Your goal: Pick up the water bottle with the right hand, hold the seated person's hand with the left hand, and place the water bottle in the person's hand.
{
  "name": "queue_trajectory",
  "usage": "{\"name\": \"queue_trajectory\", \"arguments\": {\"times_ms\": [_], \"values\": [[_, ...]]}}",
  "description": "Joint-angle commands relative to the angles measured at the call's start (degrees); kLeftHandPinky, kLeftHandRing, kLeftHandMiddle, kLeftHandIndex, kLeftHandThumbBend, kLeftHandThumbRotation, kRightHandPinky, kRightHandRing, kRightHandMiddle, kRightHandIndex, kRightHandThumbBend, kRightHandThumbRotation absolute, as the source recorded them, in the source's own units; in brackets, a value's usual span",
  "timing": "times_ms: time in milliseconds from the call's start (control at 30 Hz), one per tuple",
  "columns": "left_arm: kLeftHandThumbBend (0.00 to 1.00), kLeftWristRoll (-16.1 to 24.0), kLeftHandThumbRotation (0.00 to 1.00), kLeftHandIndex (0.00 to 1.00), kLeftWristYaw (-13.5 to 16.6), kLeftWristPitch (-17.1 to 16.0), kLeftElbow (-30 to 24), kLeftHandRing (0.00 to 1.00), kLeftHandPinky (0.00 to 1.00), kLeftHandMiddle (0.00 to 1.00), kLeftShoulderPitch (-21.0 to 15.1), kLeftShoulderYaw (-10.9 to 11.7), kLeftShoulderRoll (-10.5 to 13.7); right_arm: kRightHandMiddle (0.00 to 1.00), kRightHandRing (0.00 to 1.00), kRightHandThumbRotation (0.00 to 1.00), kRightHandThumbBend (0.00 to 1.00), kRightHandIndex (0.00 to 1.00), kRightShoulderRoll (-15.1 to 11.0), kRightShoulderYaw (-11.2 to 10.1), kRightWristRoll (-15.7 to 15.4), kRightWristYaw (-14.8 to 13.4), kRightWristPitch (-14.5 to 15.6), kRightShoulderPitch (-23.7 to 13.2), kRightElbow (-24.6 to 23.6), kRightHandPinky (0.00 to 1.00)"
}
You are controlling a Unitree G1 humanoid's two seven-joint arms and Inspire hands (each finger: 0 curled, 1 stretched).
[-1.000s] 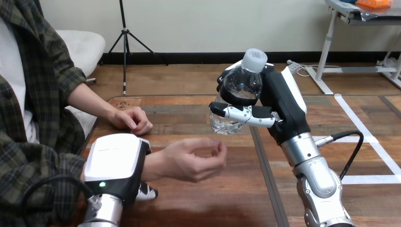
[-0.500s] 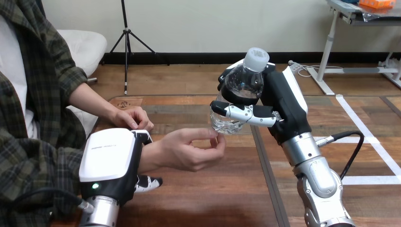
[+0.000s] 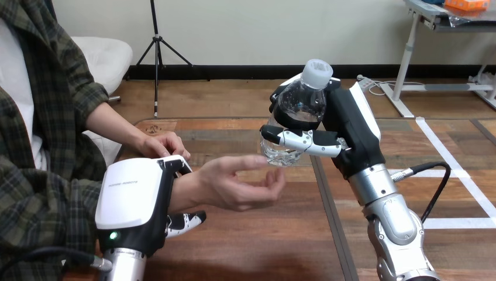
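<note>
A clear water bottle (image 3: 297, 108) with a white cap hangs above the table's middle, tilted, with my right hand (image 3: 345, 126) shut on it, fingers and thumb curled round its body. The person's hand (image 3: 237, 184) reaches in from the left, thumb uppermost and fingers half curled, its fingertips just under the bottle's base. My left hand (image 3: 137, 202) is at the person's wrist, its fingers (image 3: 186, 221) over the far side of that wrist and its thumb on the near side.
The person's other hand (image 3: 164, 145) rests on the wooden table (image 3: 292, 234) at the far left. A dark seam runs down the tabletop just right of the bottle.
The person's hand has opened from a loose pinch to a loose half-curl and risen toward the bottle's base. My left hand has shifted slightly with the wrist. The bottle has stayed put.
</note>
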Motion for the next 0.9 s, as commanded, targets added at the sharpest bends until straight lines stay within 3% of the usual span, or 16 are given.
{"name": "queue_trajectory", "arguments": {"times_ms": [0,300,867], "values": [[0.81,-1.27,0.0,0.44,2.74,-3.65,1.89,0.35,0.3,0.4,-1.48,-1.18,-0.99,0.48,0.45,0.0,0.68,0.47,-0.46,-1.05,0.31,-0.99,-1.23,-3.96,-2.29,0.41],[0.81,-2.0,0.0,0.43,5.75,-6.88,3.99,0.34,0.29,0.39,-2.08,-1.51,-1.58,0.48,0.45,0.0,0.67,0.47,-0.48,-1.06,0.66,-0.65,-0.81,-3.79,-2.54,0.4],[0.82,-1.75,0.0,0.43,6.39,-7.73,5.15,0.34,0.29,0.39,-2.4,-1.9,-2.23,0.48,0.44,0.0,0.68,0.47,-0.52,-1.14,0.47,-0.8,-1.05,-3.78,-2.4,0.4]]}}
